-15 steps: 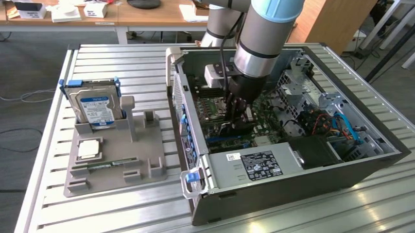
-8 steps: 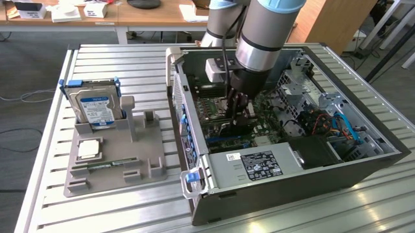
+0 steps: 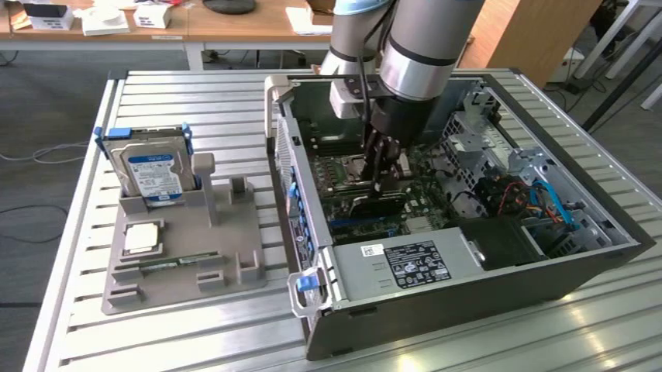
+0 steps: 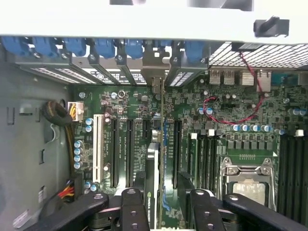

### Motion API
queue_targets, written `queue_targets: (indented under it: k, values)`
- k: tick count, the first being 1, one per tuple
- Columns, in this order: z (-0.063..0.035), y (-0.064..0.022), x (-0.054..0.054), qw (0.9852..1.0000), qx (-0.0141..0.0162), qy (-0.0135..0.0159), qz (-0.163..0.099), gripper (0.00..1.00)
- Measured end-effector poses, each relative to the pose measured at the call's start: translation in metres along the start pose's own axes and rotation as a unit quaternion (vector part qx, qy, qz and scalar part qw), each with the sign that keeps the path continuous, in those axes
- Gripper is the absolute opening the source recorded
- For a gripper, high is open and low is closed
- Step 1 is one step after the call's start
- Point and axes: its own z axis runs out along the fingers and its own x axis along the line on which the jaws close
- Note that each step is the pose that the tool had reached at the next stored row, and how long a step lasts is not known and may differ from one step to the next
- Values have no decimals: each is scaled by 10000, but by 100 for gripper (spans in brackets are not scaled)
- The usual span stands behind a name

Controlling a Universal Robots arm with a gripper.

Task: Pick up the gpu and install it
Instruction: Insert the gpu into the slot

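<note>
**GPU stood in the slot, jaws spread beside it**

In the wrist view the gpu (image 4: pixel 159 159) stood edge-on in a motherboard (image 4: pixel 192 110) expansion slot, a thin dark card whose silver bracket met the case's rear wall. The gripper (image 4: pixel 161 211) straddled it with fingers (image 4: pixel 132 209) spread, seemingly clear of the card. Installation looked largely done; whether the card was fully seated could not be judged.

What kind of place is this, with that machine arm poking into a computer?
Probably a robotics lab or workshop: an open computer case on a slatted metal table, a parts holder, and office desks behind.
</note>
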Motion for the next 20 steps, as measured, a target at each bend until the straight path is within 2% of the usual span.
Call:
queue_targets:
  k: [14,20]
  values:
    - [-202,7,-1,10000,0,0,0,40]
    - [-225,8,-1,10000,0,3,0,40]
